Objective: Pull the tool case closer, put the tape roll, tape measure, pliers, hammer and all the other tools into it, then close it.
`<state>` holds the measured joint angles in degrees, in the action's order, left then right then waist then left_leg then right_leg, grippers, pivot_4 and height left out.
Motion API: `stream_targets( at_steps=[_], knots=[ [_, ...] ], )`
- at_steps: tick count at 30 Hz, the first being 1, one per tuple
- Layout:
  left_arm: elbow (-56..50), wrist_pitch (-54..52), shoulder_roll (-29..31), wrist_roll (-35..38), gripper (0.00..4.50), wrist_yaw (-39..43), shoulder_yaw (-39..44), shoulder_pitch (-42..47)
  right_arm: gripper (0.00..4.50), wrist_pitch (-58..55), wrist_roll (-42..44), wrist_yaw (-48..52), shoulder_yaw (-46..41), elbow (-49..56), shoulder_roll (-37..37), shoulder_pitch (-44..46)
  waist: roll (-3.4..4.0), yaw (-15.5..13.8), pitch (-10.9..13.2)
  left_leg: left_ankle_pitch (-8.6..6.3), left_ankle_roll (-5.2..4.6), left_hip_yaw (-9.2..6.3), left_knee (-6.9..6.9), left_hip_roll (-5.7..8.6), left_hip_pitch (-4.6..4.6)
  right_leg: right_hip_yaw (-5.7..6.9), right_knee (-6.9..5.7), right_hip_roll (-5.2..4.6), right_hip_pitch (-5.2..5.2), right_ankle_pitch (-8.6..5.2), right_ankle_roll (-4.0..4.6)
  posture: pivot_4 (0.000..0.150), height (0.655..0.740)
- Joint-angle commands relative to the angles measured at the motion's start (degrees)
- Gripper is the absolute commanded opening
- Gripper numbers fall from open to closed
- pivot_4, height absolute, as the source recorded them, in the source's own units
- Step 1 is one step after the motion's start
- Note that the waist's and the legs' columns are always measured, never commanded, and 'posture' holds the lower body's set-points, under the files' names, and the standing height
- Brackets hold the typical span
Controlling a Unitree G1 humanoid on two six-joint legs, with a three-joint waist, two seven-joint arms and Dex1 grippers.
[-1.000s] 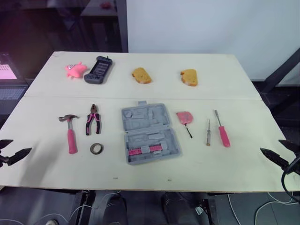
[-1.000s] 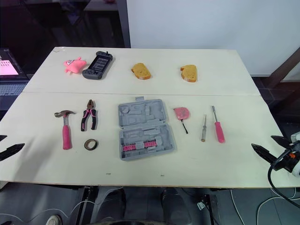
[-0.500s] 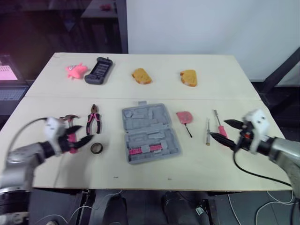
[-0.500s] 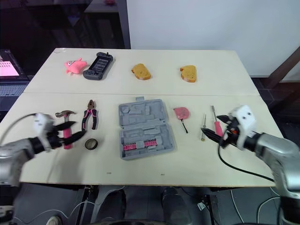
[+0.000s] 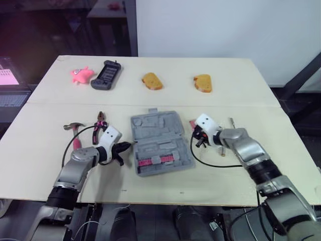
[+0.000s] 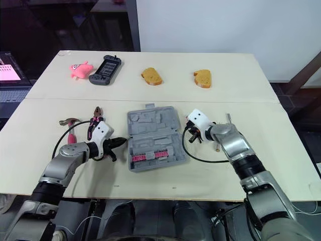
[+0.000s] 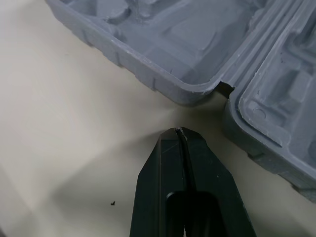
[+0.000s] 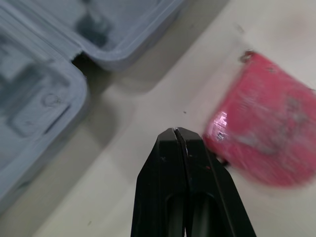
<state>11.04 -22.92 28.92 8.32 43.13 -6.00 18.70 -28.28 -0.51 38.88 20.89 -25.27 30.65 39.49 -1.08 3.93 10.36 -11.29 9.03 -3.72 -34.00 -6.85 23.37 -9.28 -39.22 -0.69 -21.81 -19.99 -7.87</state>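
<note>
Two halves of the grey tool case point(image 5: 160, 143) lie open and flat at the middle of the tabletop point(image 5: 241, 85), their moulded pockets facing up. It looks like thin, stiff plastic, so it is probably light and ready to slide on the smooth board. It may also swivel if it is drawn from one side alone. The raised rim of the side walls, near the hinge notch, seems the surest place to take hold, one wall for each arm.

The left end effector point(image 7: 178, 131) has its fingers pressed together and grips nothing. Its tip rests low over the bare board, just short of the hinge notch on the case's left side. The right end effector point(image 8: 176, 131) is likewise pinched closed and empty. It sits between the case's right wall and the pink tape measure point(image 8: 266, 143), just beside the latter. The hammer point(image 5: 72, 126) and pliers point(image 5: 100, 122) lie beyond the left arm.
</note>
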Motion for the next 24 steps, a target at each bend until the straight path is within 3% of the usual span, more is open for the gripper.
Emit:
stream_targets(
  at_steps=[1, 7, 19, 24],
  knots=[
    [1.5, 0.1, 0.0, -2.1, 0.00, 0.2, -2.1, 0.6, 0.02, 3.6, -2.8, 1.8, 2.1, -5.9, -3.7, 2.1, -0.01, 0.1, 0.0, -0.01, -0.01, 0.00, -0.02, 0.00, -0.07, 0.01, 0.00, 0.00, 0.08, 0.00, 0.00, 0.150, 0.7395],
    [4.2, 1.6, -0.5, -3.9, 0.00, 1.2, -3.4, 1.8, 0.02, 2.1, -5.4, 6.0, 3.9, -5.4, -6.6, 1.7, 0.00, 0.1, 0.0, -0.02, -0.02, 0.00, 0.03, 0.00, -0.83, 0.00, 0.03, 0.01, 0.84, -0.04, -0.01, 0.150, 0.7395],
    [4.6, 3.2, -1.2, -4.5, 0.00, 2.4, -4.2, 2.5, 0.02, -5.8, -6.6, 10.2, 4.7, 9.9, -6.4, -4.6, 0.01, 0.0, -0.1, -0.02, -0.02, 0.00, 0.09, 0.00, -0.85, 0.00, 0.07, 0.01, 0.86, -0.06, -0.03, 0.150, 0.7395],
    [2.0, 3.9, 0.2, -3.9, 0.00, 7.7, -5.3, 1.2, 0.02, -10.3, -6.5, 10.6, 5.4, 16.3, -7.2, -6.6, 0.01, 0.1, -0.1, -0.03, -0.02, 0.00, 0.13, 0.00, -0.84, 0.00, 0.07, 0.01, 0.80, -0.08, -0.01, 0.150, 0.7395]
  ],
)
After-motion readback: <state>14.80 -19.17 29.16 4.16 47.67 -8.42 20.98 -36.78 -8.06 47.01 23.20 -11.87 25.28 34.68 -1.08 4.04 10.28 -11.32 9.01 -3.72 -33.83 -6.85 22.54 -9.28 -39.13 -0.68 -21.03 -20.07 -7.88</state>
